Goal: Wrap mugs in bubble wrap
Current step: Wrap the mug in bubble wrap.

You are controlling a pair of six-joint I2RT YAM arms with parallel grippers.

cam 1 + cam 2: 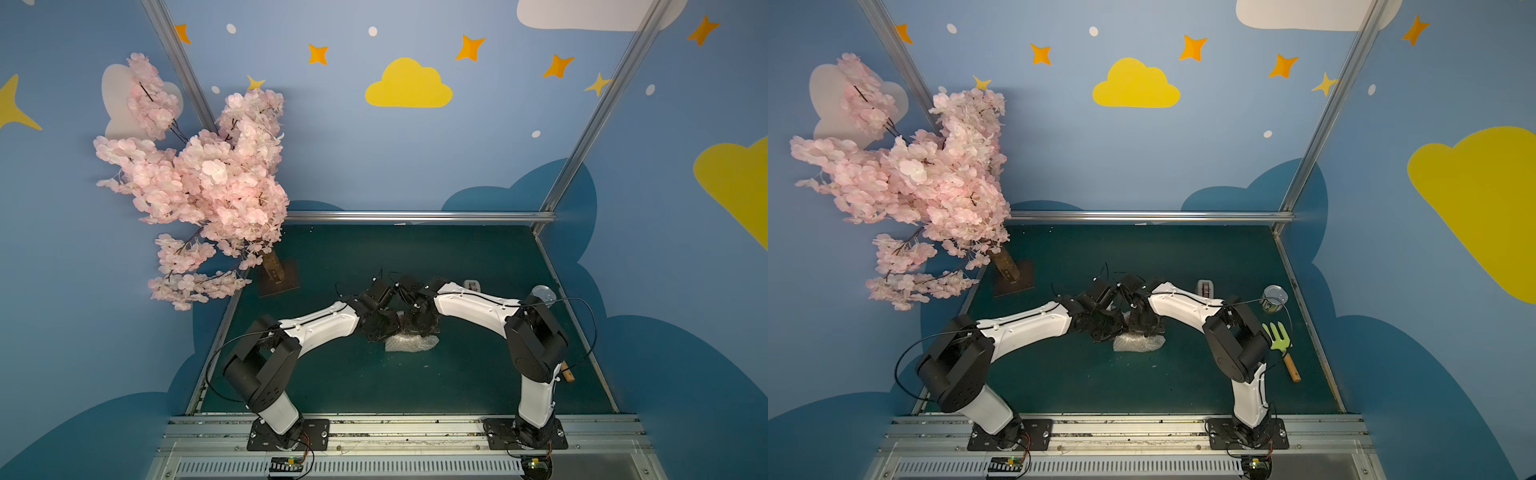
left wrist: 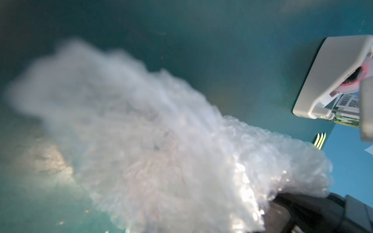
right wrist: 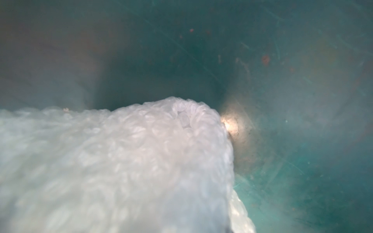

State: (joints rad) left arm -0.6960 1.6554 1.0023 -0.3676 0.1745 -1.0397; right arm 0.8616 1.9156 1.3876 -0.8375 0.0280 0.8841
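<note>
Possibly the bubble wrap (image 1: 411,343) springs off the unseen mug if the left gripper (image 1: 384,329) or right gripper (image 1: 418,323) slips; both sets of jaws are hidden, so I cannot tell their width.

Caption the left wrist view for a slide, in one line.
Close-up of the crumpled bubble wrap bundled on the green mat, with the beige tape dispenser nearby, apart from it.
</note>
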